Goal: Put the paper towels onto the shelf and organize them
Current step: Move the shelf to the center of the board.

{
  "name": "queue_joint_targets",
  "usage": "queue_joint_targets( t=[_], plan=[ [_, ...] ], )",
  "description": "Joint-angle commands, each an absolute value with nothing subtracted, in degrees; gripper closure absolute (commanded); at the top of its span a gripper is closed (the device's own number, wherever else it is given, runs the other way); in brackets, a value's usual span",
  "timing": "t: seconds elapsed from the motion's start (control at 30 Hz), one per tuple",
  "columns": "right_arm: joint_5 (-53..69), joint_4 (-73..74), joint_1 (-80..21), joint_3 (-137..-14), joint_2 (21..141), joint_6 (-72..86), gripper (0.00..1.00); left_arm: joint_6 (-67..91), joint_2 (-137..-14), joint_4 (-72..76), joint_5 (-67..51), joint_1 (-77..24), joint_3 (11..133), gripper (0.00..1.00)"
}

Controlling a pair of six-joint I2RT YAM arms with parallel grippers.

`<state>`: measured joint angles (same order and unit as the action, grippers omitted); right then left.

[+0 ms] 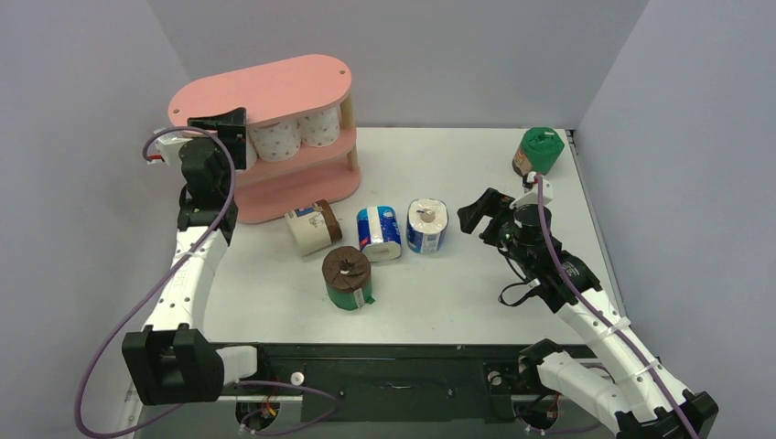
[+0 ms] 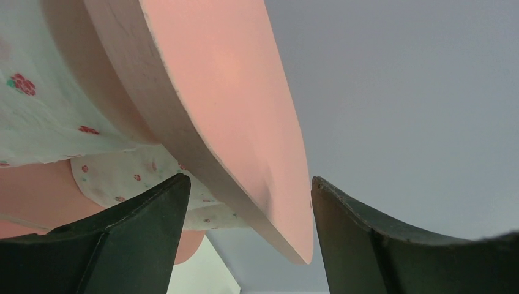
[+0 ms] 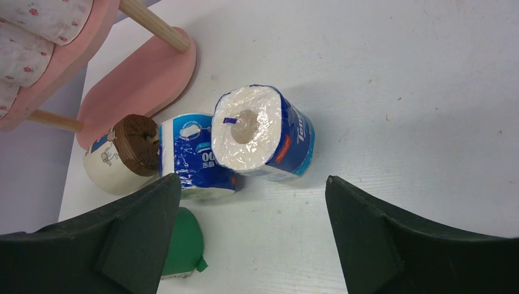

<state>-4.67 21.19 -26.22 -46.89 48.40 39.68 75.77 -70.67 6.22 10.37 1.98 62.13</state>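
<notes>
My left claw (image 1: 231, 135) hangs released and empty at the left end of the pink three-tier wooden-post shelf (image 1: 274, 87), level with its top board. The white pink-dotted paper rolls (image 1: 297, 135) sit on the middle tier just beside it. If I back out carelessly, a finger could catch that board and shove the shelf or spill those rolls. My right claw (image 1: 478, 215) is spread wide and holds nothing, near the upright blue-and-white wrapped roll (image 1: 426, 225) on the white counter (image 1: 458, 293). A sloppy approach could topple it.

White table (image 1: 458, 302): pink shelf (image 1: 265, 91), five rolls (image 1: 380, 233).
</notes>
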Motion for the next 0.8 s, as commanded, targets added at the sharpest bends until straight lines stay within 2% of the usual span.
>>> queue_joint_targets(
  t=[0.0, 0.13, 0.4, 0.57, 0.77],
  plan=[
    [-6.01, 20.47, -25.89, -46.87, 47.52, 38.83, 0.17, 75.78, -71.32, 9.95, 11.79, 2.2, 64.13, 0.3],
    [-6.08, 20.56, -25.75, -46.7, 47.56, 38.71, 0.17, 76.41, -72.13, 12.56, 12.02, 2.26, 63.28, 0.33],
    [-6.15, 20.57, -25.64, -46.31, 47.91, 38.75, 0.17, 77.16, -73.7, 16.48, 10.64, 2.2, 62.77, 0.51],
    [-6.15, 20.56, -25.59, -45.94, 47.95, 38.79, 0.17, 77.56, -74.47, 17.58, 9.96, 2.11, 62.94, 0.54],
    [-6.26, 20.8, -25.43, -45.79, 47.88, 38.72, 0.17, 78.1, -75.2, 18.9, 8.49, 2.11, 62.7, 0.68]
  ],
)
